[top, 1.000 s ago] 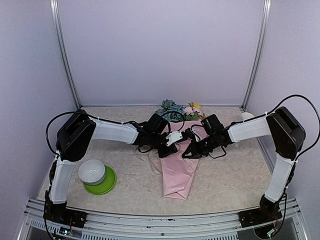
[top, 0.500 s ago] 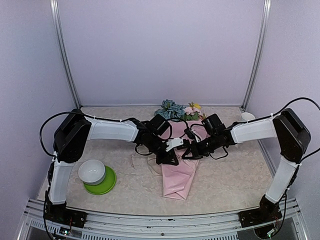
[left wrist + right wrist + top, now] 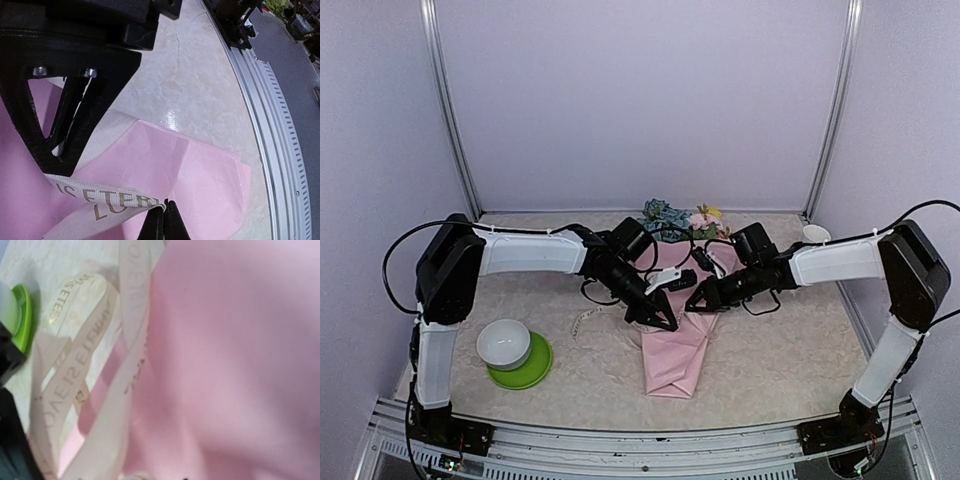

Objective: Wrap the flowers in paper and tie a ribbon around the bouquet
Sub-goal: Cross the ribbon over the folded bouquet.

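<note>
The left arm [image 3: 530, 255] is stretching out flatter than a second ago. It is carrying the left pincer [image 3: 663, 320] up and across over the bouquet [image 3: 675, 350], closer to the right pincer [image 3: 700, 302]. The right arm [image 3: 840, 262] is shifting only a little. A slack loop of the ribbon [image 3: 582, 324] is now trailing over the counter [image 3: 790, 350] out to the left of the left pincer, where some was already showing before. This is pointing to the tying being under way: the paper [image 3: 200, 175] is already lying wrapped as a cone, and the ribbon is being drawn across its waist, not yet knotted.

The left pincer is pressing its tips together on a fold of the ribbon, just above the paper. The right pincer is hanging close over the pink sheet, with ribbon strands to its left. Its fingers are barely showing in its own view, so I cannot tell whether it is spread or pinching.

Counting down in size:
- one counter
- two arms, each with one pincer
- one bouquet lying beneath both pincers
- one bunch of flowers [image 3: 680, 218] just beyond the pincers
- one green plate [image 3: 534, 372] well off to the left of the left pincer
- one white bowl [image 3: 503, 343] overlapping the plate
- one ribbon
</note>
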Controlling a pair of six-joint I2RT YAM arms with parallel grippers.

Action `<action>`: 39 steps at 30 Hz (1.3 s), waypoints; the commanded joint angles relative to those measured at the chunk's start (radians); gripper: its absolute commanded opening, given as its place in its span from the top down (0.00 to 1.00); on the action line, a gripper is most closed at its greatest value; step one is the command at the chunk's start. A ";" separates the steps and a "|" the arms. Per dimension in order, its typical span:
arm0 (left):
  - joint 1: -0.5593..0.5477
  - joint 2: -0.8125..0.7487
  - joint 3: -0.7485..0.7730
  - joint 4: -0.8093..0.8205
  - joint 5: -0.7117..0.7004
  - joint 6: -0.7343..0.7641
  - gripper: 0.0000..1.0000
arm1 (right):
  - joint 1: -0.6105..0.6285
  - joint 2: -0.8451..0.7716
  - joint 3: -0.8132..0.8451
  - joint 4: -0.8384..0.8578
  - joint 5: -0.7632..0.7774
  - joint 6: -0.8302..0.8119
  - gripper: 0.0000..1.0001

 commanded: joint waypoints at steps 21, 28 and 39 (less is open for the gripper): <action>0.072 0.054 0.083 -0.097 0.120 0.052 1.00 | -0.076 -0.026 0.111 -0.038 -0.101 -0.080 0.45; 0.096 0.120 0.149 -0.101 0.168 0.027 1.00 | -0.078 -0.018 0.063 0.055 -0.140 -0.018 0.58; 0.092 0.068 0.117 -0.074 0.187 0.042 1.00 | 0.021 0.282 0.313 -0.020 -0.206 -0.089 0.86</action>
